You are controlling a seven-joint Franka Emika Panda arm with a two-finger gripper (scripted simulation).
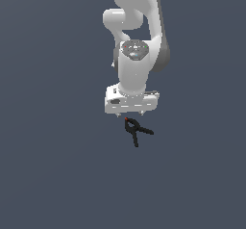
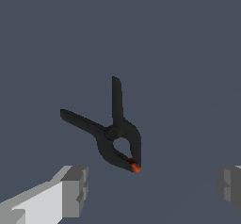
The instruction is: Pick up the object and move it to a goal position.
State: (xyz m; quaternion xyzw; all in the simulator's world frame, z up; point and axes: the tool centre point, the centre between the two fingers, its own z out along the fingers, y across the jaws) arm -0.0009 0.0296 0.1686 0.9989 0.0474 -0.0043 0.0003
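The object, a small black spring clamp point(image 1: 136, 131), lies on the dark grey floor just below the white arm in the exterior view. Its red-orange tip points toward the gripper and its two thin handles spread away. In the wrist view the clamp point(image 2: 115, 136) lies flat, its red tip nearest the fingers. My gripper point(image 1: 130, 113) hangs just above the tip end, open and empty. In the wrist view the gripper point(image 2: 153, 190) shows two grey fingertips point(image 2: 75, 190) wide apart, with the clamp beyond the gap between them, not inside it.
The white arm point(image 1: 137, 45) rises above the gripper in the exterior view. A uniform dark grey floor point(image 1: 57, 165) lies all around. No goal marker shows.
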